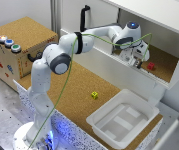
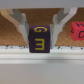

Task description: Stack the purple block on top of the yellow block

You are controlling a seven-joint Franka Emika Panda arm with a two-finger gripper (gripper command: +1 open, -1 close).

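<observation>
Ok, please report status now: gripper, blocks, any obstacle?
Gripper shut on purple block, inside the shelf. Yellow block on the cork, uncovered. Red cube beside the gripper.

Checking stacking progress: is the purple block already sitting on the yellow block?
No, the purple block sits between the gripper's fingers, the yellow block lies bare.

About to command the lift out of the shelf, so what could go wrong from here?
1. The purple block sits between the fingers, but contact isn't clear; it may slip on lifting.
2. The gripper is inside the shelf; a steep retreat could hit its frame.
3. The red cube lies close by and could be nudged.
4. The yellow block is tiny, so stacking tolerates little offset.
</observation>
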